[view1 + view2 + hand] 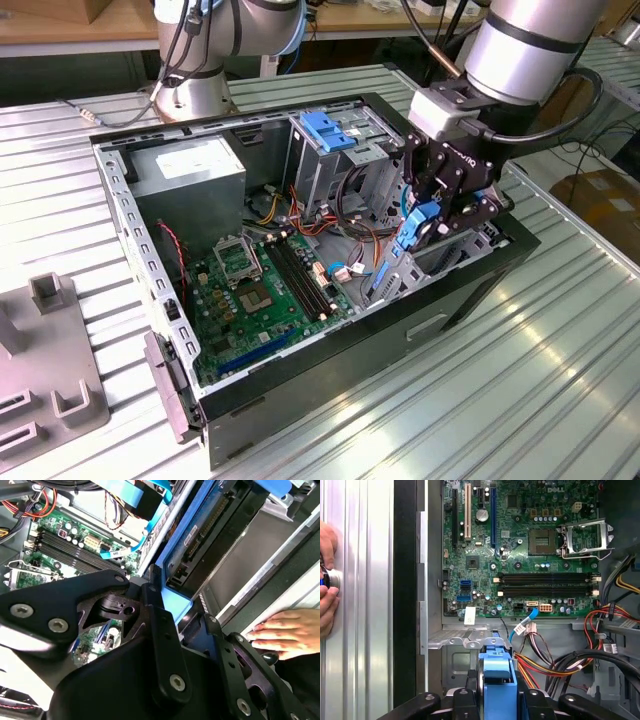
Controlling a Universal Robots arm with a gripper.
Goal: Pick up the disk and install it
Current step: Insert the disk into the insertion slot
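Note:
My black gripper is shut on the disk, gripping the top edge of its bright blue frame. The disk hangs on edge and slightly tilted, its lower end down inside the open computer case by the near wall on the exterior view's right. In the second wrist view the disk's dark metal face with its connector row runs away from the gripper, one finger on each side of the frame. In the first wrist view the blue frame sits between the fingers, over a bare metal bay.
The green motherboard lies in the case floor. A grey power supply and a metal cage with a blue handle stand at the back. Loose cables run beside the bay. A person's hand rests on the table by the case.

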